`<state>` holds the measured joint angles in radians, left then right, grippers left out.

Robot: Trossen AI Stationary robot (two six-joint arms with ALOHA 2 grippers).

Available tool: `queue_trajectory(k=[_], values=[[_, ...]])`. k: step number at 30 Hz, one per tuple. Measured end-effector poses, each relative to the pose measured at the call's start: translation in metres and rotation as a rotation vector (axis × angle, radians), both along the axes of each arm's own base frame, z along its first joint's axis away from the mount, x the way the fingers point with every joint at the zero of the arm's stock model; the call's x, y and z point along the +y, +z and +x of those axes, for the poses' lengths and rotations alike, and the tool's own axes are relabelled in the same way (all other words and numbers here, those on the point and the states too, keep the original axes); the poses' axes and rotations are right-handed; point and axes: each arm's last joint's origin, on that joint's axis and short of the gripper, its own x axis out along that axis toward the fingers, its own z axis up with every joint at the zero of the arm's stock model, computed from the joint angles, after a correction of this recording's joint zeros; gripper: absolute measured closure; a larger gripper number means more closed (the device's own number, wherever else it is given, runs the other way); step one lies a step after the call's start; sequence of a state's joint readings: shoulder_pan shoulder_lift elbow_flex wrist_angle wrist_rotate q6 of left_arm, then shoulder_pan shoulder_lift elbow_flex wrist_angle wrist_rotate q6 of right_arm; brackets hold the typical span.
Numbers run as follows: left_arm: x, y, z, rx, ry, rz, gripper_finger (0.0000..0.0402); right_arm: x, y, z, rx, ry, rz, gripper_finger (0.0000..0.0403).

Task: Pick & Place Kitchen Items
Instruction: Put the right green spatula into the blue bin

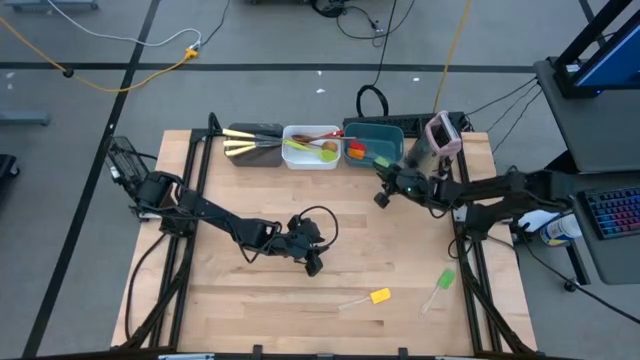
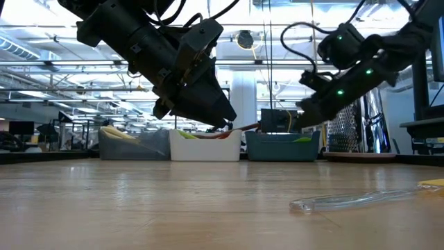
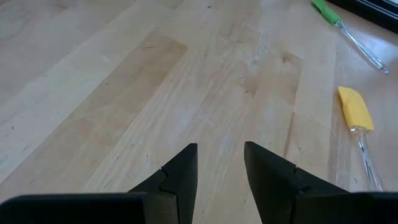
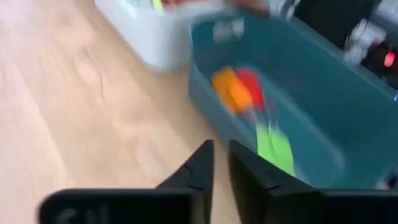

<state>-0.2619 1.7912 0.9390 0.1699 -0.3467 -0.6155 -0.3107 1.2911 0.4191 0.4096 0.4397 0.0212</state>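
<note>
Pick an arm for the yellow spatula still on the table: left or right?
Left. The left gripper hangs open nearer the yellow spatula; the right gripper is back by the teal tub.

Two spatulas flat on bare wood near the front: yellow-headed spatula (image 1: 375, 297), green-headed spatula (image 1: 440, 284) right of it. Other utensils (image 1: 310, 146) in far tubs.

We see the right wrist view smeared: the teal tub (image 4: 298, 124) holds what may be three spatula heads (image 4: 249, 93).
</note>
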Motion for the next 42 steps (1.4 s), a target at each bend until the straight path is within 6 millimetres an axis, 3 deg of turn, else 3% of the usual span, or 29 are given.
queue_trajectory(k=[3, 12, 25, 42], values=[[0.0, 0.0, 0.0, 0.0, -0.001, 0.001, 0.0266, 0.001, 0.001, -0.01, 0.03, -0.042, 0.064, 0.0396], [0.0, 0.001, 0.001, -0.01, -0.005, 0.004, 0.0266, -0.005, -0.009, -0.013, 0.022, -0.042, 0.211, 0.0401], [0.007, 0.001, 0.003, -0.009, -0.005, 0.028, 0.0266, -0.025, -0.019, -0.005, -0.015, -0.251, 0.03, 0.0402], [0.009, 0.001, 0.003, -0.009, 0.003, 0.02, 0.0266, -0.031, -0.02, 0.007, -0.056, -0.206, -0.083, 0.0402]])
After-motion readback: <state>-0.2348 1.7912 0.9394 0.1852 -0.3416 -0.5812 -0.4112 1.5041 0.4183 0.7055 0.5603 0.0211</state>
